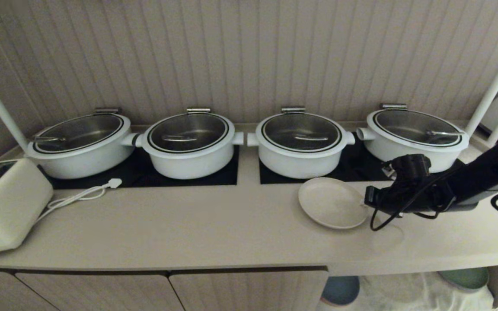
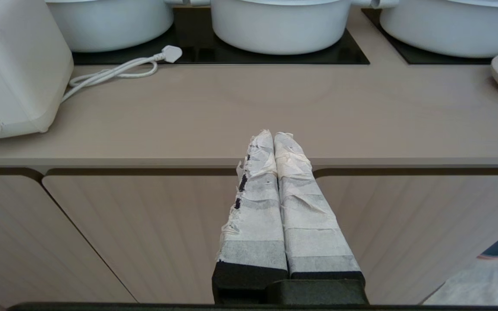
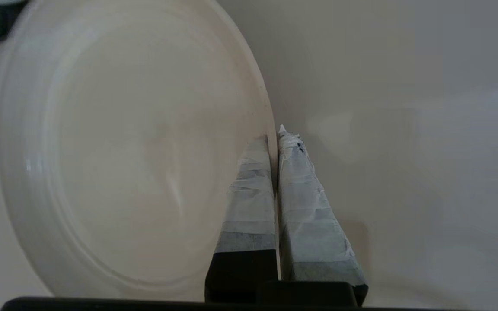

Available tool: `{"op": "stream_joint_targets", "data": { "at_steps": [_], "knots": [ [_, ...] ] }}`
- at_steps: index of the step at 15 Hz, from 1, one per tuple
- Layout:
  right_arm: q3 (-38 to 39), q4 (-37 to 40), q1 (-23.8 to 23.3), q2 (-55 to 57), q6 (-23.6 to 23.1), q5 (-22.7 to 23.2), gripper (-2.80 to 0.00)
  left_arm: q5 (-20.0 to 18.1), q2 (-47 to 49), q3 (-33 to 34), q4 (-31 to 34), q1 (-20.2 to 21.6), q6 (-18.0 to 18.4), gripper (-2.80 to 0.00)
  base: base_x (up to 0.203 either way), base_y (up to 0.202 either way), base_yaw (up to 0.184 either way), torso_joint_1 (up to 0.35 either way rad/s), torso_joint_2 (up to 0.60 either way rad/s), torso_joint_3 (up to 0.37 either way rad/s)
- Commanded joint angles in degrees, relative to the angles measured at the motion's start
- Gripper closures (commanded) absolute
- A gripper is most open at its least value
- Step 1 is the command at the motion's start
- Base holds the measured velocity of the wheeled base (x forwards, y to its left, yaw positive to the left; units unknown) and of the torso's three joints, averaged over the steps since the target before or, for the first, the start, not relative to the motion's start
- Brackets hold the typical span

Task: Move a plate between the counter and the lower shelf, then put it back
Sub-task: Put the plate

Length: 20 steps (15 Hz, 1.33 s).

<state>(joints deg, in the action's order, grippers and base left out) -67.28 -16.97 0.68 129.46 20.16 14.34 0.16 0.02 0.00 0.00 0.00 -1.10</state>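
Nearest to us, under the table's front edge, the lower shelf (image 1: 409,293) is showing its white gauzy cloth, with a blue plate (image 1: 340,290) at its left and a green plate (image 1: 467,277) further right. Ribbed cabinet doors (image 1: 145,291) are filling the space to the left of that niche.

We are keeping our left end effector (image 2: 273,137) in front of those doors, level with the table's edge, its taped fingers pressed together and holding nothing.

On the table (image 1: 188,224) we are reaching in from the right with our right end effector (image 1: 368,199). Its fingers are clamped on the right rim of the plate (image 1: 332,202), one finger over the rim's inner side and the other outside it. The cream plate is sitting on the right half of the table, just in front of the right hob panel (image 1: 348,168); we cannot tell whether its gripped edge is lifting.

At the left end a cream appliance (image 1: 4,207) is standing, its white cord and plug (image 1: 85,194) trailing toward the left hob panel (image 1: 145,172).

Furthest back, four white pots (image 1: 301,144) with glass lids are lining the hobs before the ribbed wall.
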Motion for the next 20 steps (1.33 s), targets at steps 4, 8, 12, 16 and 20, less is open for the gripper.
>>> {"op": "stream_joint_targets", "data": {
  "at_steps": [4,8,12,16,20],
  "knots": [
    [0.21,0.09,0.08,-0.18,0.06,0.07,0.00,0.02,-0.02,0.00,0.00,0.00,-0.04,0.00,0.000,0.000,0.000,0.000,0.00,0.000],
    [0.13,0.18,0.11,-0.53,0.06,0.07,0.00,0.02,-0.02,0.00,0.00,0.00,-0.04,0.00,0.000,0.000,0.000,0.000,0.00,0.000],
    [0.04,0.27,0.55,-1.06,0.06,0.07,-2.80,0.02,-0.02,0.00,0.00,0.00,-0.04,0.00,0.000,0.000,0.000,0.000,0.00,0.000],
    [0.21,0.12,0.99,-1.03,-0.12,-0.02,-2.80,0.02,-0.02,0.00,0.00,0.00,-0.04,0.00,0.000,0.000,0.000,0.000,0.00,0.000],
    [1.06,0.12,0.88,-2.75,-0.20,-0.12,-2.80,0.02,-0.02,0.00,0.00,0.00,-0.04,0.00,0.000,0.000,0.000,0.000,0.00,0.000]
  ]
}}
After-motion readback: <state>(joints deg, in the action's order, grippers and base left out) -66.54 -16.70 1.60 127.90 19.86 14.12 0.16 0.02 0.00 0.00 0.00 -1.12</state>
